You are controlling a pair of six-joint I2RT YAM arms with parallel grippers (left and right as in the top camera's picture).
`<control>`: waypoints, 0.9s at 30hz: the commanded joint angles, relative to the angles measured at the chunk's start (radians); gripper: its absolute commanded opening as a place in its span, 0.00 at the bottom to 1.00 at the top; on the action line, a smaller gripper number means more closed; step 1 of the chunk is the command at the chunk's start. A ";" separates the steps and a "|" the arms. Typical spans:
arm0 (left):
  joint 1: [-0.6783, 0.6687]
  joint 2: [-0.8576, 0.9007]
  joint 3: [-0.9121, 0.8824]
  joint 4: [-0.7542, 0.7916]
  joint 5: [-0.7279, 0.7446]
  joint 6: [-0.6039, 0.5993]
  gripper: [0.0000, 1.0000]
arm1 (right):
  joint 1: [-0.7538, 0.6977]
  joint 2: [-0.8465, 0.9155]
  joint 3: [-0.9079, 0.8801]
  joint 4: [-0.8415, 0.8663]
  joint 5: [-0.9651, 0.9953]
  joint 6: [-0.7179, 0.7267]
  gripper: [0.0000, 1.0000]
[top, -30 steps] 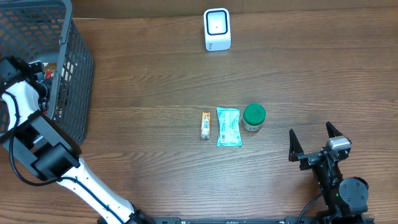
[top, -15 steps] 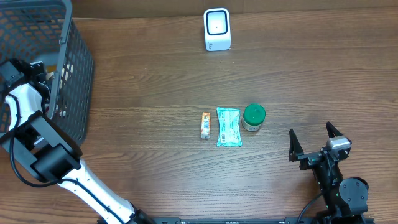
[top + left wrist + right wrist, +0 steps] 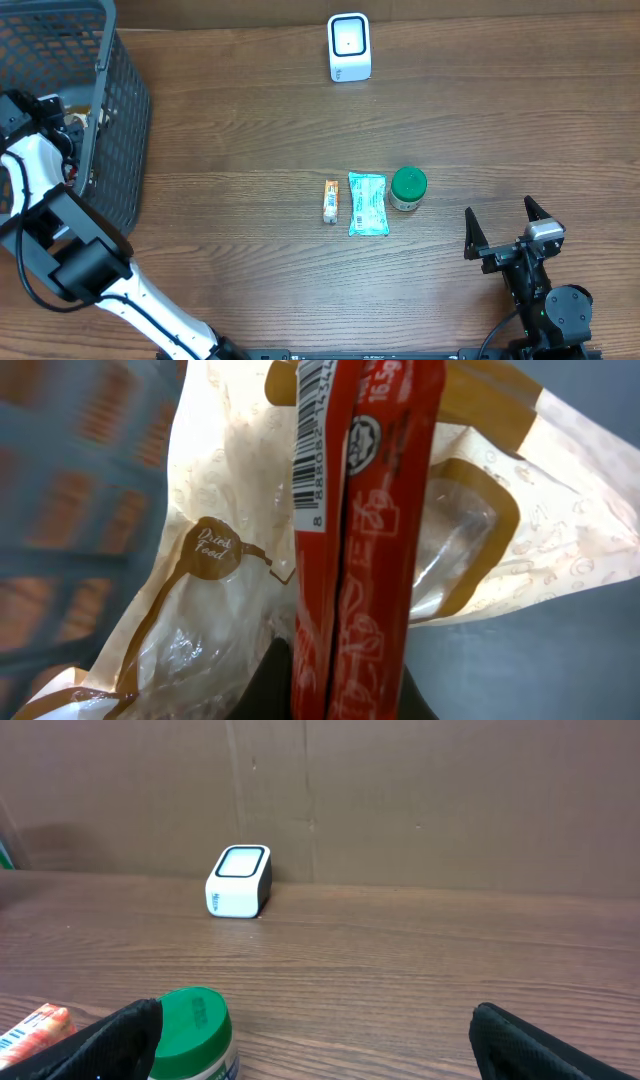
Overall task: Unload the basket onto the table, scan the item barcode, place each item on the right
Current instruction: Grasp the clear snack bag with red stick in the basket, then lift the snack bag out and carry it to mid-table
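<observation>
- Red packet (image 3: 365,530) is clamped in the closed left claw (image 3: 78,122), down inside the basket (image 3: 125,110). Its long axis runs straight out from the fingers, with the barcode along one edge.
- The scanner (image 3: 349,47) stands well apart across the table. The basket wall lies between, so the lift probably comes first.
- A beige food bag (image 3: 200,590) lies just behind the packet.
- The right claw (image 3: 507,225) gapes wide and empty, farther from the packet.

White-and-black left arm (image 3: 28,170) with a black cable; right pincer (image 3: 498,210) is black.
</observation>
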 commanded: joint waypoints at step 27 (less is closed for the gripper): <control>-0.368 -0.887 0.005 -0.165 -0.034 -0.418 0.04 | -0.003 -0.008 -0.010 0.006 0.005 -0.001 1.00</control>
